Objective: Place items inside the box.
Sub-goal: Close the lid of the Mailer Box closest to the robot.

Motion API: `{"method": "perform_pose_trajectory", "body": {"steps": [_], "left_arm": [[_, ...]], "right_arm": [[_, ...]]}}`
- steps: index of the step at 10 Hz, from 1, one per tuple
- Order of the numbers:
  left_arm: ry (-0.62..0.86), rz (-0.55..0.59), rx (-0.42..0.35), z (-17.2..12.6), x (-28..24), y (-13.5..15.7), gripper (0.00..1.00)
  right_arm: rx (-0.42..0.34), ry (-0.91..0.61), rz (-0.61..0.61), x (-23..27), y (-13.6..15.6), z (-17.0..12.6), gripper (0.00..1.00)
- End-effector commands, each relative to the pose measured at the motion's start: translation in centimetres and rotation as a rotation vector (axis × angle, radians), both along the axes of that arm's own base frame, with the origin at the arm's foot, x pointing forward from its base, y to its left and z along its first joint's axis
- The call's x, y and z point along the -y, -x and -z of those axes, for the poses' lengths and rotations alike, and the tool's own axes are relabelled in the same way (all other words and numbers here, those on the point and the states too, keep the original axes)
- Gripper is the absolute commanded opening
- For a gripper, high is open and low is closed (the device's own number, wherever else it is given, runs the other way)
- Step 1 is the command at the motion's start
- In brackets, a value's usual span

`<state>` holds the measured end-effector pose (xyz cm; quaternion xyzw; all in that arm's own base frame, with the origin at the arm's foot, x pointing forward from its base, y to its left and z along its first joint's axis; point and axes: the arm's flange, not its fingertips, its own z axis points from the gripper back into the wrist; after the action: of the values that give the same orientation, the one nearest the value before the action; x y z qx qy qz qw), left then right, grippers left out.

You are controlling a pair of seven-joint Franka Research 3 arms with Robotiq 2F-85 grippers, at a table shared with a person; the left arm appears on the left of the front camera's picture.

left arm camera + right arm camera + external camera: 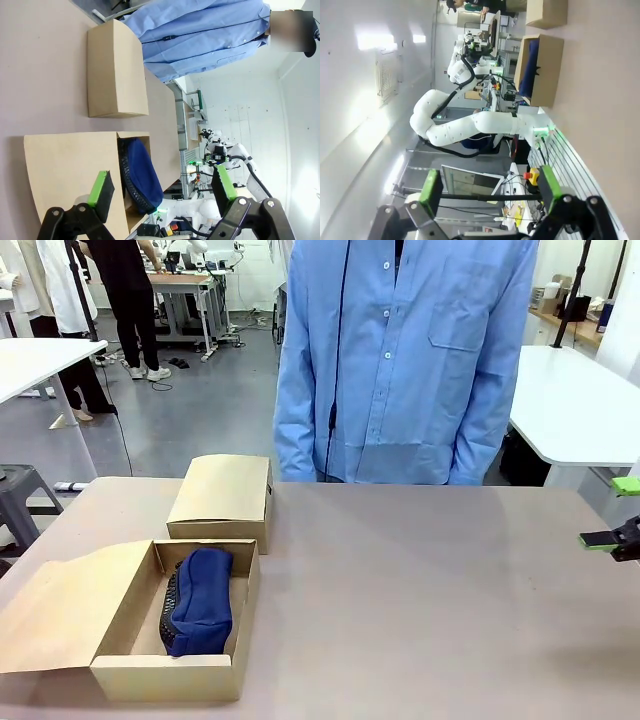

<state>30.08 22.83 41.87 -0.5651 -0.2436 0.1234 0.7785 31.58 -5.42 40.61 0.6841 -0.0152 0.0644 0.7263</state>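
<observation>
An open cardboard box (130, 675) stands at the table's near left, its flap folded out to the left. Inside lies the navy blue pouch (203, 598), with a black textured edge showing along its left side. The staplers, marker pen and utility knife are out of view. My left gripper (162, 185) hangs open to the left of the box (70, 170) and the pouch (142, 172), holding nothing. My right gripper (612, 512) is open at the table's right edge, far from the box (547, 65), with nothing between its fingers (431, 186).
A closed cardboard box (222, 498) sits just behind the open one, with a small gap between them. A person in a blue shirt (400, 360) stands at the far side, hands out of sight. The bare tabletop (430, 600) stretches from the boxes to the right gripper.
</observation>
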Motion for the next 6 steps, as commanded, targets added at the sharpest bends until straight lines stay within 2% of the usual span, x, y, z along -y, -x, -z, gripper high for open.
{"method": "perform_pose_trajectory", "body": {"steps": [1, 2, 4, 5, 6], "left_arm": [[-0.064, 0.065, 0.176, -1.6, 0.8, 0.8, 1.0], [-0.216, 0.219, 0.343, -3.0, 3.1, 0.3, 1.0], [-0.468, 0.659, 0.557, -3.4, 12.8, -0.5, 1.0], [-0.583, 0.812, 0.74, -3.2, 18.1, -0.4, 1.0], [-0.78, 0.742, 0.984, -2.8, 21.0, -0.5, 1.0]], "right_arm": [[-0.016, 0.003, -0.008, 0.4, 0.1, -0.4, 1.0], [-0.016, 0.003, -0.008, 0.4, 0.1, -0.4, 1.0], [-0.016, 0.003, -0.008, 0.4, 0.1, -0.4, 1.0], [-0.016, 0.003, -0.008, 0.4, 0.1, -0.4, 1.0], [-0.016, 0.003, -0.008, 0.4, 0.1, -0.4, 1.0]]}}
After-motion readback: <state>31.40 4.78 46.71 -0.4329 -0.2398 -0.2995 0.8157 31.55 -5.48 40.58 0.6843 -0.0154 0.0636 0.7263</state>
